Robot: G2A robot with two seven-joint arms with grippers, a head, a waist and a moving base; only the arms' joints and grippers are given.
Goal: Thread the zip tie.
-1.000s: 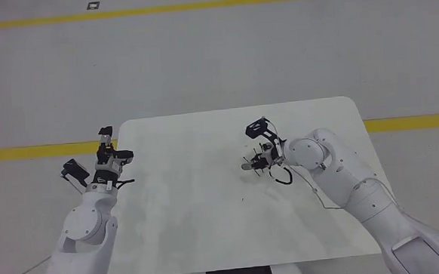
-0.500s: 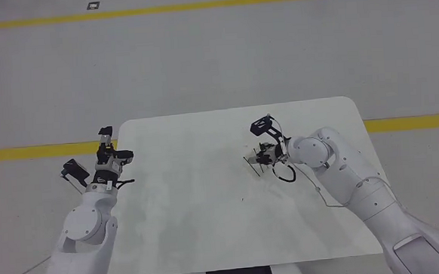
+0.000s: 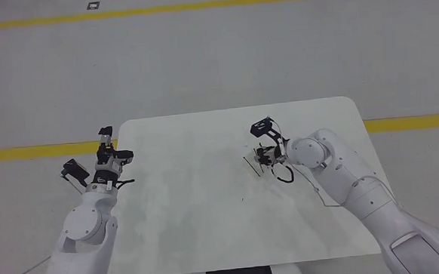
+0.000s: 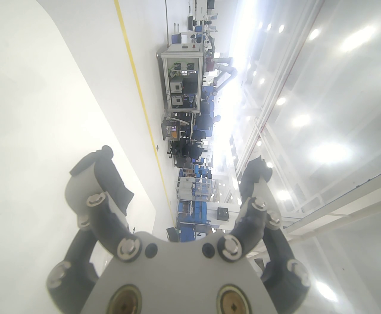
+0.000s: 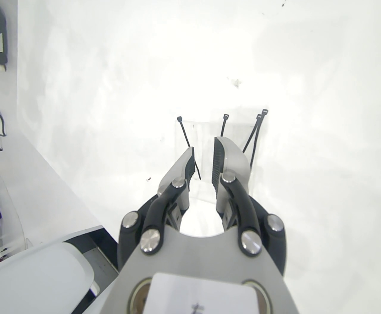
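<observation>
- The clear holder (image 5: pixel 202 128) stands on the bench (image 3: pixel 194 214), right of its middle.
- Four zip ties (image 5: pixel 184 133) stand tilted in the holder.
- The right gripper (image 5: pixel 204 145) hangs just over the holder, among the zip ties.
- The left gripper (image 4: pixel 181 160) sits at the bench's left edge, well apart from them.

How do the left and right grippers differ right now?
Opening: left gripper is spread wide; right gripper shows only a narrow gap. Place: left gripper sits at the edge of the table, aimed off it; right gripper hangs over the zip ties in their clear holder. Shared: neither is clamped on anything.
</observation>
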